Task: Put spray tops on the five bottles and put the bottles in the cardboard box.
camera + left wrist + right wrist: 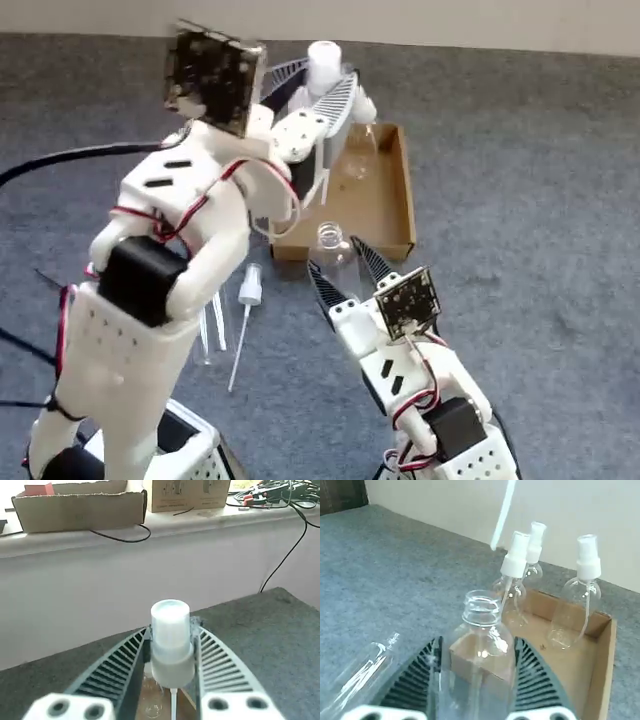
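Grey carpet-like surface (520,150) is seen under both arms. The left hand (171,639) is clenched on a white spray top (170,614), which is gripped at the collar between both ribbed fingers. The top is held up in the air over the end of the cardboard box (408,190) farther from the arms, with its dip tube (502,510) hanging straight down.

The right hand (477,647) is closed around a clear open bottle (481,625), with one finger pressed on each side of the body. The bottle is kept upright with its neck uncapped. It is placed just outside the box, beside the near wall. Whether its base rests on the surface cannot be told.

Three capped bottles (517,580) (535,555) (582,590) are stood upright inside the box. Two are close together and the third is apart from them.

A spare spray top (249,287) is laid flat on the surface near the left arm, tube pointing toward the arm bases. A lying bottle (357,677), uncapped and on its side, is seen just beside the right hand.
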Motion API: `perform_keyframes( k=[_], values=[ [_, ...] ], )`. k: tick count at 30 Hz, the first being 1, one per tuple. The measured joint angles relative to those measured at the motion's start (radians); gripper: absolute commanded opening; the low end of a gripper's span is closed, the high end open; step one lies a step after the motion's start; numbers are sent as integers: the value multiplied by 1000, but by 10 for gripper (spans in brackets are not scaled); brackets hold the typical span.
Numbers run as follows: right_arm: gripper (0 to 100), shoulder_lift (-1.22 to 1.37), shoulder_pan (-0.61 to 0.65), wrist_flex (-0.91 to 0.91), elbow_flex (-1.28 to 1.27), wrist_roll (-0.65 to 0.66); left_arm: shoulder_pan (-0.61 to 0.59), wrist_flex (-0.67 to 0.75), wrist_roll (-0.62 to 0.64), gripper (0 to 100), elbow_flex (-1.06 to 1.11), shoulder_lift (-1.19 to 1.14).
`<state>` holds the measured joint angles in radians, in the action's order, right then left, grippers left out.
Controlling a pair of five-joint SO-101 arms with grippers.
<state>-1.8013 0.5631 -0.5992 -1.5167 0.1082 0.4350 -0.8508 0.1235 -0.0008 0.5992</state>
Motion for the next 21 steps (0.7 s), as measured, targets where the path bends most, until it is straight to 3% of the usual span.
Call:
perform_keyframes(
  k=[14,21],
  values=[
    [5,-15,0,0,0,-6,3,6,0,20,170,-11],
    [5,-15,0,0,0,-6,9,6,0,8,252,127]
  ],
)
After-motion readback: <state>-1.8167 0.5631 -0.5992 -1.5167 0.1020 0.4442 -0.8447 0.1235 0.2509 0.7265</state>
